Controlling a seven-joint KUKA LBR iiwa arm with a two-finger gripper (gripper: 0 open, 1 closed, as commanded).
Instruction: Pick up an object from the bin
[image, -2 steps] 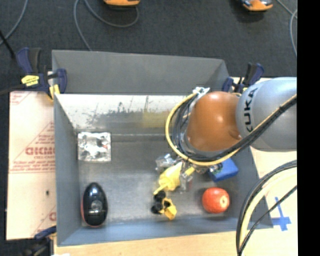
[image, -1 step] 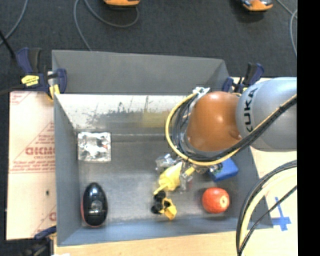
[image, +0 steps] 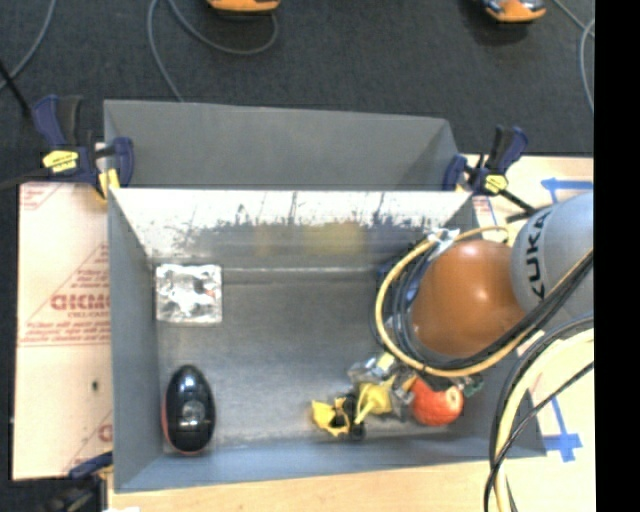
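Clutter lay close by the jaws, which I judged was why the arm hung low there: a small yellow-and-black tangled toy (image: 343, 413) just beside them, a red-orange round ball (image: 437, 404) near. Whether the jaws were open or closed, I could not tell.

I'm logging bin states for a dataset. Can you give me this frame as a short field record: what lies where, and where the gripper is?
bin: grey metal
upper left: shiny square packet, lying flat
lower left: black oval thing
lower middle: yellow-and-black toy
lower right: red round thing, close beside the toy
gripper: low in the lower right, over the toy's right end and next to the red round thing
held: cannot tell
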